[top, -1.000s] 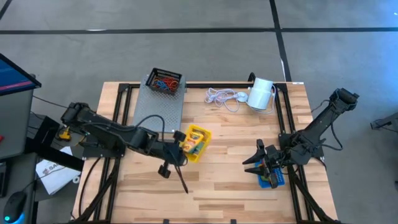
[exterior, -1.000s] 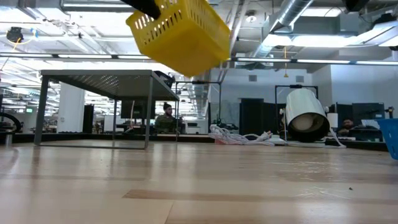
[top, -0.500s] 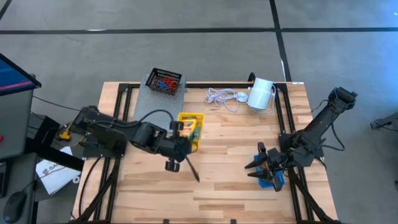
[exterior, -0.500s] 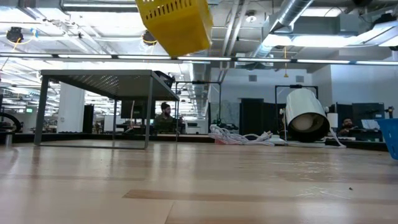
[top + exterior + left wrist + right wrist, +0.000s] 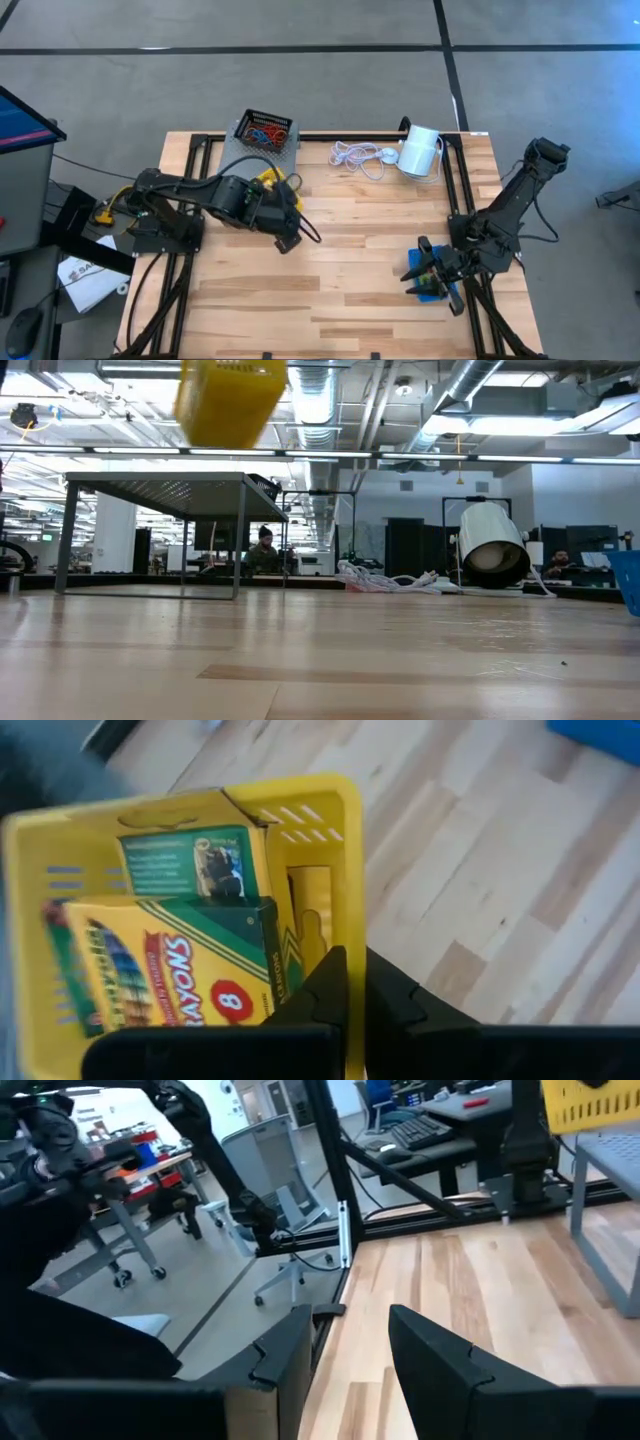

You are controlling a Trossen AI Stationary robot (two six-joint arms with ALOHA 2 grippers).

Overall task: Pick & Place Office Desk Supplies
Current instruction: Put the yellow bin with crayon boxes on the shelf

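Observation:
My left gripper (image 5: 270,192) is shut on the yellow tray (image 5: 264,180), which it carries in the air beside the grey perforated platform (image 5: 250,165). The arm hides most of the tray from above. The tray (image 5: 310,830) holds crayon boxes (image 5: 170,970); in the low view the tray (image 5: 230,400) hangs high above the table. The black mesh tray (image 5: 265,132), full of rubber bands, rests on the platform's far end. My right gripper (image 5: 418,272) is open, above the blue tray (image 5: 438,290), which lies on the table near the right edge. My left gripper pinches one side wall of the yellow tray at its rim (image 5: 350,935), one finger (image 5: 320,985) inside the tray and one (image 5: 395,995) outside. The tray is lifted clear of the table, with the crayon boxes lying inside it.
A coiled white cord (image 5: 358,155) and a white cylinder (image 5: 420,150) lie along the far edge. The raised grey platform (image 5: 610,1150) stands at far left. Bare wood (image 5: 350,250) lies between the two arms. A monitor (image 5: 20,120) and papers sit off the table's left side.
My left gripper has carried the yellow tray from the table's middle toward the far left, up beside the grey platform, turning it on the way. My right gripper has drawn back a little toward the near edge and stayed open.

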